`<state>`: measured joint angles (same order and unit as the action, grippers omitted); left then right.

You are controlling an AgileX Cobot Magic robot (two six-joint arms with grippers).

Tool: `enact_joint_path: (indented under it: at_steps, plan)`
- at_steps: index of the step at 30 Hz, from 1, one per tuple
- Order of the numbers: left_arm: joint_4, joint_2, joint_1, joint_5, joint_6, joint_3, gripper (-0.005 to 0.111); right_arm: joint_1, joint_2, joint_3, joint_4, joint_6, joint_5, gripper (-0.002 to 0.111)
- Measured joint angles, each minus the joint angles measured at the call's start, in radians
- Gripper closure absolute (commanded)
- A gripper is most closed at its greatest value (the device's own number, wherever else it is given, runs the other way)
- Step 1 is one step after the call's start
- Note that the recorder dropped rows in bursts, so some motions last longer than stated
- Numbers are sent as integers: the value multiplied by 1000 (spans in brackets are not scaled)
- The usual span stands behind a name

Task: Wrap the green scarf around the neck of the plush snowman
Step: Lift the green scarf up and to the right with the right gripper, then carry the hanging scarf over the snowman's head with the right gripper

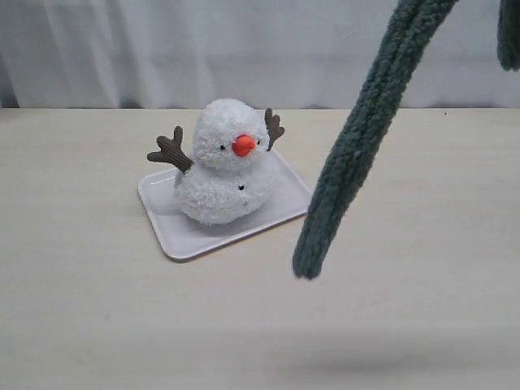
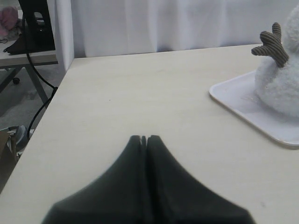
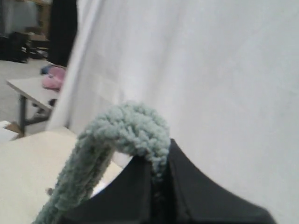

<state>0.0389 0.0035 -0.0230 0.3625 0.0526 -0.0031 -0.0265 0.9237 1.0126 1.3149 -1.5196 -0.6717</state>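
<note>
In the exterior view the plush snowman [image 1: 221, 175] sits upright on a white tray [image 1: 183, 237], which lies on the pale table [image 1: 81, 309] left of the middle and nearer the far edge than the near one, with a white curtain [image 1: 162, 49] hanging behind that far edge. The green scarf [image 1: 357, 138] comes down from the top of this view on the right as a doubled strand slanting toward the tray. Its lower end hangs free in the air just beside the tray's near right corner, touching neither tray nor snowman, and a faint shadow lies toward the table's near edge. Neither gripper shows here. In the left wrist view the left gripper [image 2: 144, 139] hangs over bare table near the left edge, its jaws pressed together with nothing between them. The tray [image 2: 243, 105] and the snowman [image 2: 280, 88] with one brown branch arm [image 2: 273, 44] lie well apart from it. In the right wrist view the right gripper [image 3: 159, 163] is raised in front of the curtain, jaws clamped tight on the scarf [image 3: 131, 130], which loops over the fingertips and trails down toward the table.
</note>
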Motion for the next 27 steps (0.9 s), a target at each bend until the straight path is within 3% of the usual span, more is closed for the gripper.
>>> enact_joint_path:
  at_steps: [11,19,23,27]
  plan:
    - [0,0,0,0,0,0,107,0,82,0,-243,81,509,104]
    - [0,0,0,0,0,0,107,0,116,-39,-288,56,802,104]
    - [0,0,0,0,0,0,107,0,150,-61,-119,-145,1001,104]
    - [0,0,0,0,0,0,107,0,233,-16,242,-426,1067,104]
